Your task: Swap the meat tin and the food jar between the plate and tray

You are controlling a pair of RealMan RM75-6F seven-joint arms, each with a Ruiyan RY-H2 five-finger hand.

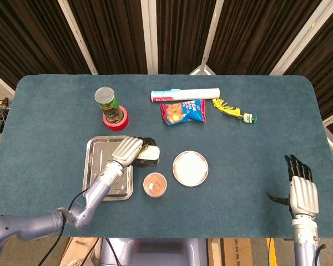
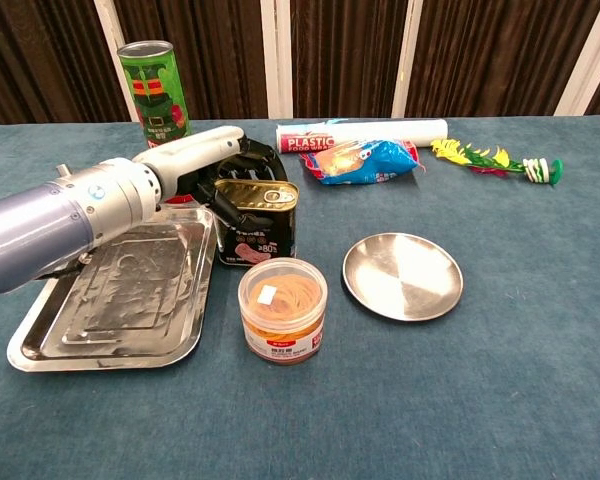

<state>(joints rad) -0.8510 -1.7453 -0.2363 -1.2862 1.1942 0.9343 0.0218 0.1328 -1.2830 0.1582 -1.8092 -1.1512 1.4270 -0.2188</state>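
My left robot hand (image 2: pixel 205 160) wraps the meat tin (image 2: pixel 255 222), fingers behind it, thumb on its near left side; tin tilts off the surface (image 2: pixel 540 330), just right of the tray (image 2: pixel 50 335). Food jar (image 2: pixel 282 309) sits in front, plate (image 2: pixel 403 276) beyond to the right. Right robot hand (image 1: pixel 302 191) idles, fingers apart.

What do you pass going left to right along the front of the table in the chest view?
Metal tray → food jar → round metal plate.
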